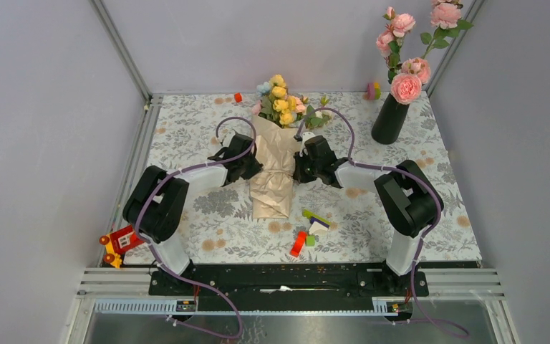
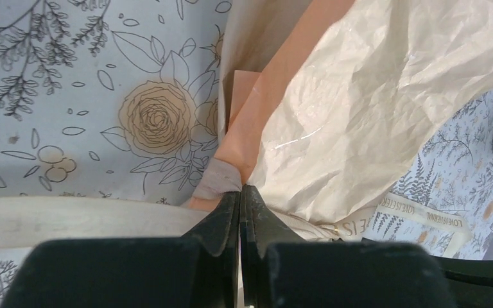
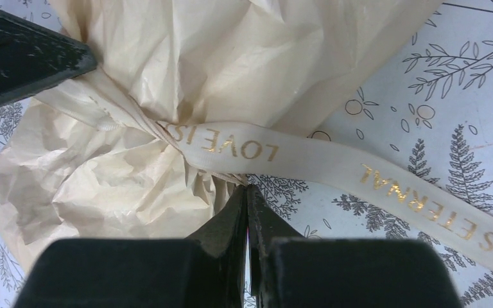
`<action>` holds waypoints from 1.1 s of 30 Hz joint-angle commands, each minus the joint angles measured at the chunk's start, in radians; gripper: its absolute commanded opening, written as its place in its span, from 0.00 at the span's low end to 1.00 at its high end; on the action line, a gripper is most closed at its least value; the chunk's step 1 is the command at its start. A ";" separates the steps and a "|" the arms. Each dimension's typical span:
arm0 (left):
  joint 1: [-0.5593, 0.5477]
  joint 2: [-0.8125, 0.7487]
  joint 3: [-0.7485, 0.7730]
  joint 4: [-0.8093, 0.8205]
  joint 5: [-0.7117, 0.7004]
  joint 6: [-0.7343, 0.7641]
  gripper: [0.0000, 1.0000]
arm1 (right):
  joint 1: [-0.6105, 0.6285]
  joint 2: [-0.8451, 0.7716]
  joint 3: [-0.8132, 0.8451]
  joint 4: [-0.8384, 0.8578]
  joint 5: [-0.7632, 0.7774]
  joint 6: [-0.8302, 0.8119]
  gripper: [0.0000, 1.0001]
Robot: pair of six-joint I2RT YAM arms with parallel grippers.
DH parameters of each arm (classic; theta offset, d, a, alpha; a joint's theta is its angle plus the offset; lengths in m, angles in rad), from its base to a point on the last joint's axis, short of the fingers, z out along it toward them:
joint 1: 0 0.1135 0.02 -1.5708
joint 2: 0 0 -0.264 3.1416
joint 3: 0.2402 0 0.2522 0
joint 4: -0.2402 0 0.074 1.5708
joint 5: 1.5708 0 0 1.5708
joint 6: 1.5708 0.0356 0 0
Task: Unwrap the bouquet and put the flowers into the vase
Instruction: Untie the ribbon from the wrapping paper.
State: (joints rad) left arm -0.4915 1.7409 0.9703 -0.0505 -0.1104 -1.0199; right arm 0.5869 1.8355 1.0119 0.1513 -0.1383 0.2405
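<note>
Mid-table, the bouquet lies flat, long axis running 12 to 6 o'clock in the top view. The flowers point to 12 and the crumpled paper tail points to 6, back toward the arm bases.

Left gripper sits at the bouquet's 9 o'clock, right at the cinched waist. Wrist view: its fingers are pressed tight together, pinching a small beige fold where the wrap is tied. Ribbon or paper, I can't tell which.

Right gripper is opposite, at the bouquet's 3 o'clock. Its fingers are pressed together too, the tips touching the gathered paper just under the ribbon. Whether anything is caught between them, I can't tell. The ribbon, printed in gold letters, wraps the waist and trails off across the table toward 4 o'clock in that view.

The vase stands upright at 2 o'clock from the bouquet, well apart from it, near the far right corner. It holds tall pink roses, while every small bloom is in the wrap
</note>
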 commanded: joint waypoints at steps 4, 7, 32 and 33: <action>0.035 -0.093 -0.033 0.040 -0.025 0.011 0.00 | 0.007 -0.054 -0.021 0.010 0.069 0.002 0.00; 0.048 -0.111 -0.047 0.046 -0.009 0.008 0.00 | 0.005 -0.054 -0.023 0.010 0.079 0.010 0.00; 0.128 -0.164 -0.097 0.071 0.136 0.054 0.00 | 0.025 -0.156 0.064 -0.115 -0.136 -0.070 0.19; 0.128 -0.164 -0.099 0.074 0.143 0.054 0.00 | 0.032 -0.145 0.080 -0.120 -0.133 -0.074 0.21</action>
State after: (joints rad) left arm -0.3721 1.6165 0.8749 -0.0235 -0.0055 -0.9905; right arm 0.5919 1.6878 1.0054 0.0864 -0.2176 0.2222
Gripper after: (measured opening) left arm 0.010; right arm 0.182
